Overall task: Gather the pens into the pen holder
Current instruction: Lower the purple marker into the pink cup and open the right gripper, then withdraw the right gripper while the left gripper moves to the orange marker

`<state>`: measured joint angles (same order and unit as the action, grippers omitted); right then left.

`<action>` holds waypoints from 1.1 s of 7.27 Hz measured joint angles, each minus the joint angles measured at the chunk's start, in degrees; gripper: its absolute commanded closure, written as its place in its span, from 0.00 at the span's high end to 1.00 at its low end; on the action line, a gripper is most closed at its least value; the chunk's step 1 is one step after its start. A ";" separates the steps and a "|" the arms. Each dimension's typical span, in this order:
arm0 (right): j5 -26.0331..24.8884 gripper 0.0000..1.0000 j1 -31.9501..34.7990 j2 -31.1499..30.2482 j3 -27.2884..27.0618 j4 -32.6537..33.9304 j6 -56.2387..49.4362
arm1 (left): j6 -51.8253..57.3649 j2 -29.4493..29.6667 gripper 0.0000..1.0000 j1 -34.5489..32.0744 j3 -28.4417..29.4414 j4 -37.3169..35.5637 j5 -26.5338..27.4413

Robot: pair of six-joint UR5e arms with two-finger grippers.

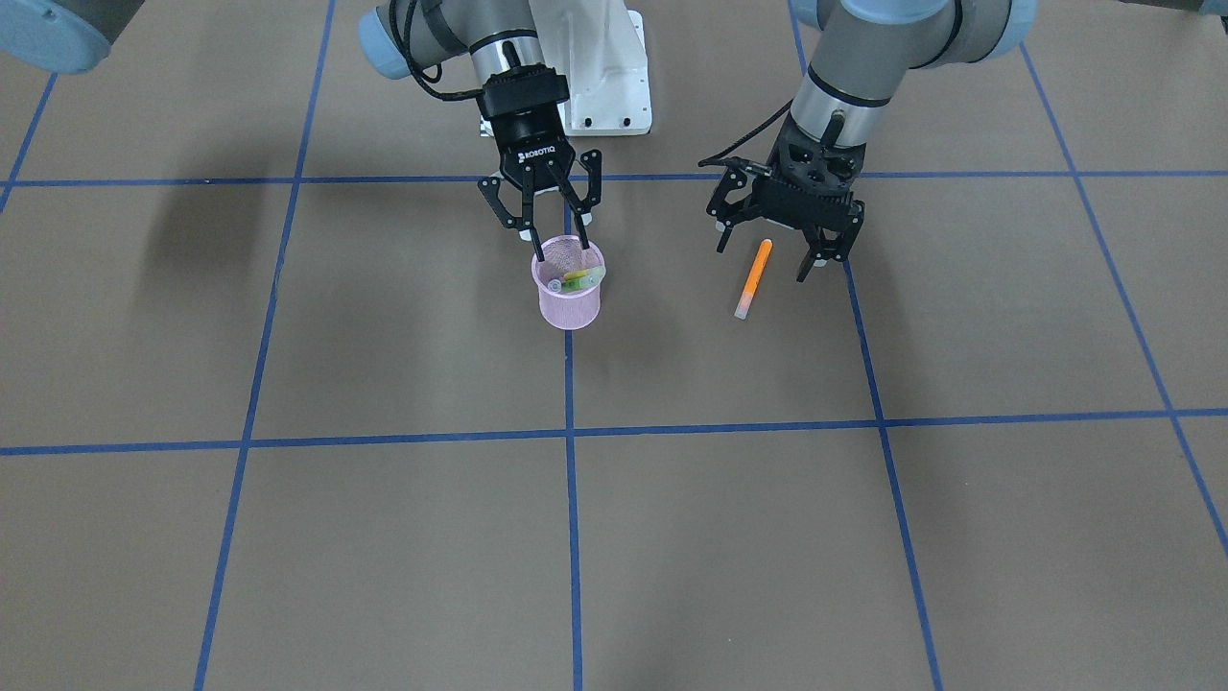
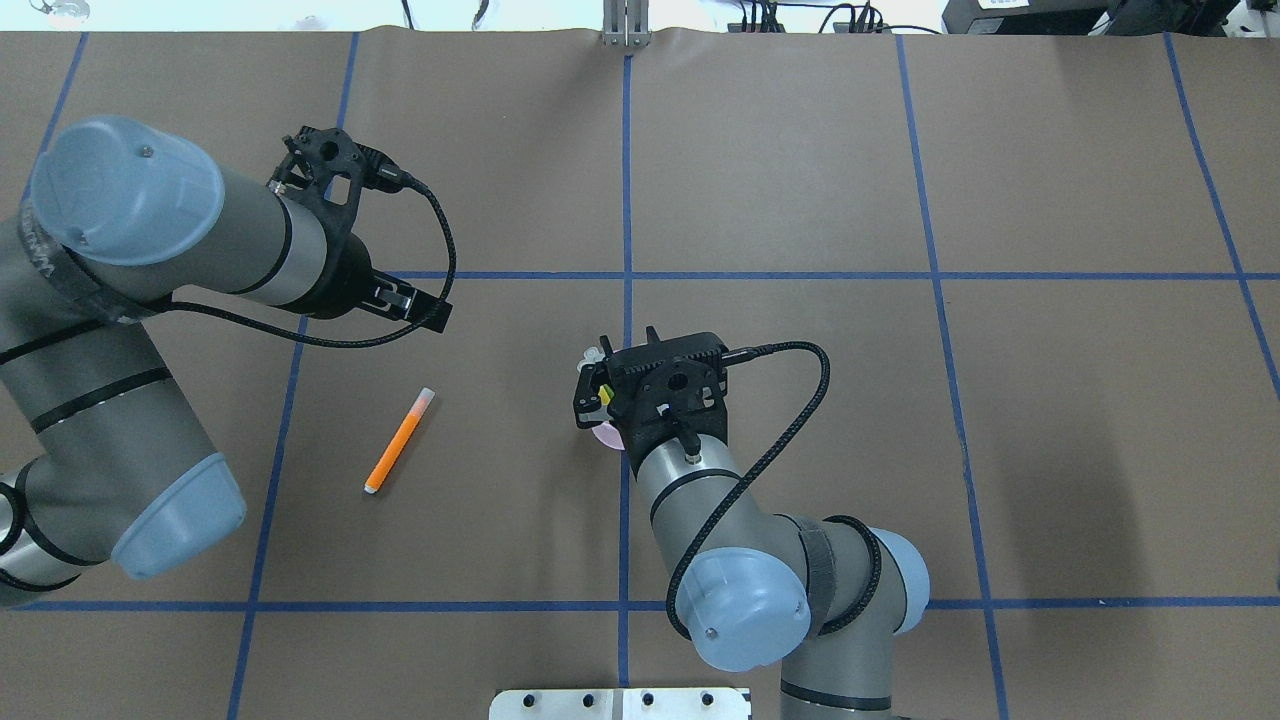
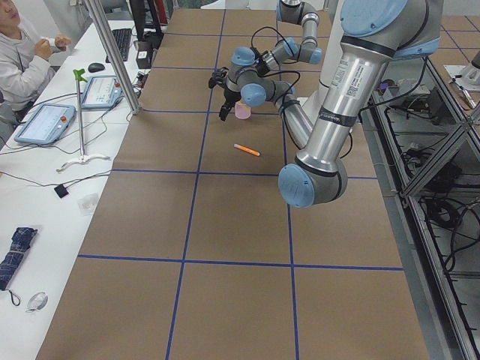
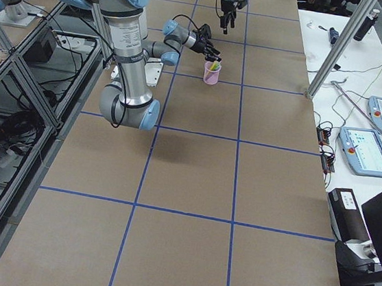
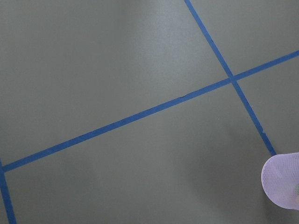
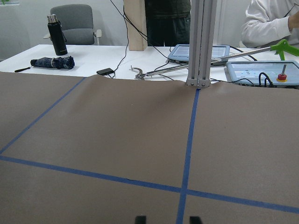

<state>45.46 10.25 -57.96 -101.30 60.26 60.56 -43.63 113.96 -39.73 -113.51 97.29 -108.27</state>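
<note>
Orange pen (image 1: 753,278) lies flat; my left gripper (image 1: 765,259) hangs open near it; right gripper (image 1: 558,235) sits open over the pen holder (image 1: 570,305). I'd move back toward my base, go down and pinch the pen's middle.

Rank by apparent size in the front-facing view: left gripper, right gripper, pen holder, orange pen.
1. left gripper and right gripper: look alike, so not ranked.
2. pen holder.
3. orange pen: about as long as the holder is tall, far thinner.

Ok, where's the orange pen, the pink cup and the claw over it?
Orange pen (image 1: 753,278): front-facing view, mid-barrel.
Pink cup (image 1: 568,309): front-facing view, outer mesh wall.
Right gripper (image 1: 562,251): front-facing view, midway between fingertips, at the cup's mouth.
</note>
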 measured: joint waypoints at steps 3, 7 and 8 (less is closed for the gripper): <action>14.22 1.00 6.86 -0.73 -2.38 0.35 0.39 | -0.80 0.06 1.00 0.40 1.90 0.06 0.20; 50.78 1.00 30.82 -3.25 -2.45 17.18 -1.30 | -7.24 -0.74 1.00 5.44 4.22 -0.02 0.45; 58.66 1.00 36.90 -4.91 -2.33 19.92 -6.25 | -7.91 -1.13 1.00 6.84 4.72 0.01 0.57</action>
<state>104.12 47.14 -62.87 -103.64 80.18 54.31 -51.55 112.83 -32.89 -108.79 97.29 -107.70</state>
